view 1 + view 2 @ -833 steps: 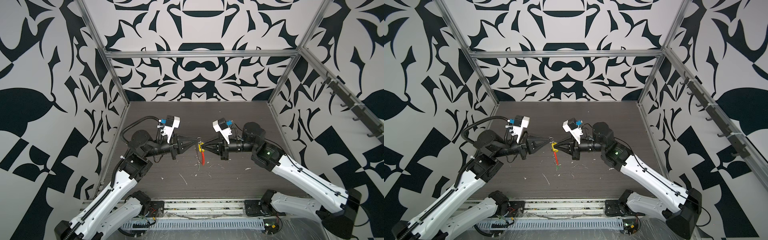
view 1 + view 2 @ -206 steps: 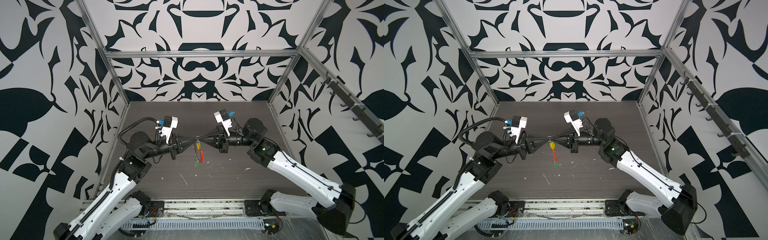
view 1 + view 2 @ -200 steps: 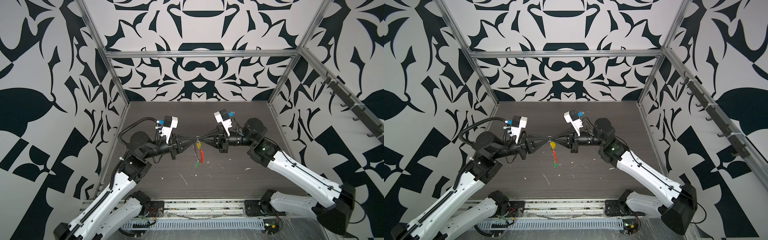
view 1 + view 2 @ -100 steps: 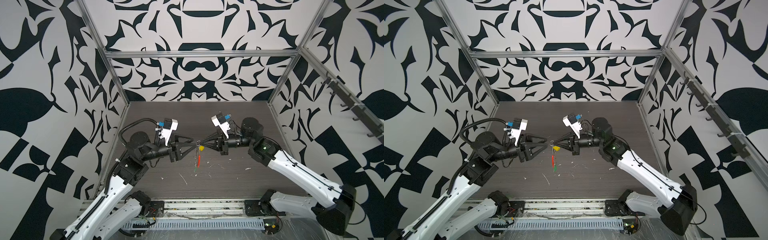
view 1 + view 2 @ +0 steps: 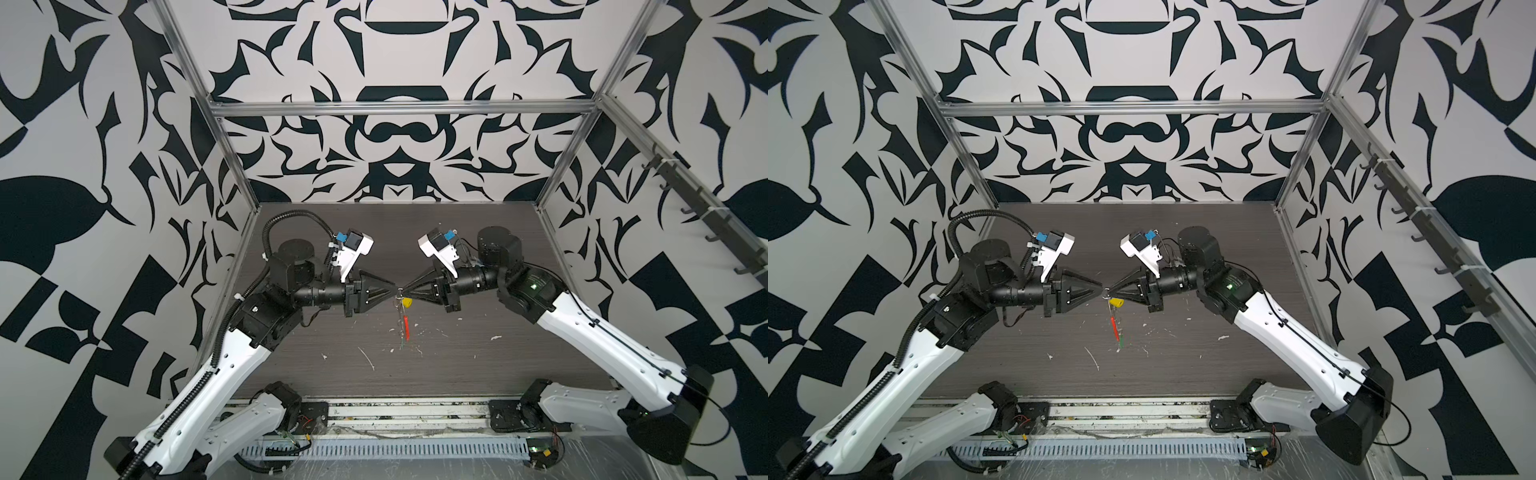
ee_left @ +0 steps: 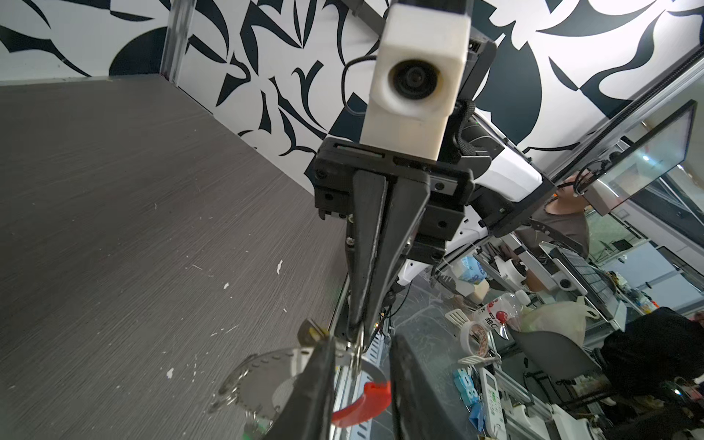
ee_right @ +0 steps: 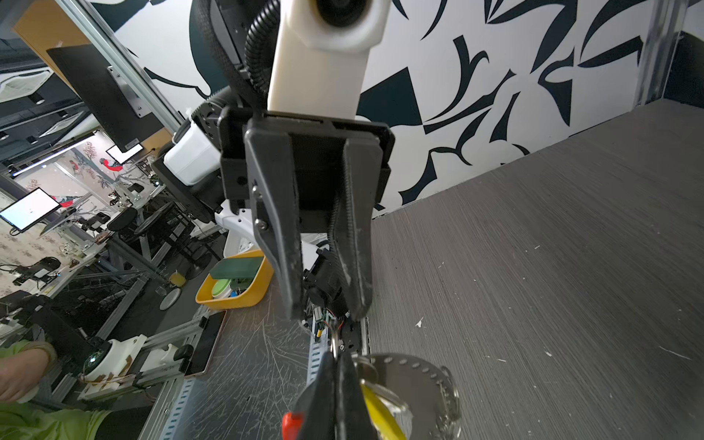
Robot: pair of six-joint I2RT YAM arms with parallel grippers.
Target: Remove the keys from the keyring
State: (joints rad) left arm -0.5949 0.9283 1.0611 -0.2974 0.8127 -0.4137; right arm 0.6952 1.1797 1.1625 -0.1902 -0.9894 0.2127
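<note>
**Mid-air: keyring [image 5: 406, 328] hanging over the bench [image 5: 478, 365]**

The right pincer [image 5: 401, 289] is pinching a small silver ring of the keyring, fingers pressed together. The left pincer [image 5: 394, 289] is facing it tip to tip, fingers spread. The yellow key [image 5: 407, 303] is dangling just beneath, and the green key [image 5: 1121, 343] is at the hoop's low end.

I read the left gripper [image 5: 394, 289] and the right gripper [image 5: 402, 289] tip to tip above the middle of the tabletop [image 5: 478, 365]. The keyring [image 5: 405, 326] hangs from the right jaws, straight below the meeting point. The upper key [image 5: 407, 303] is just beside the right jaws. The lower key [image 5: 401, 344] is at the keyring's bottom end. Scraps [image 5: 368, 357] lie on the tabletop nearby.
</note>
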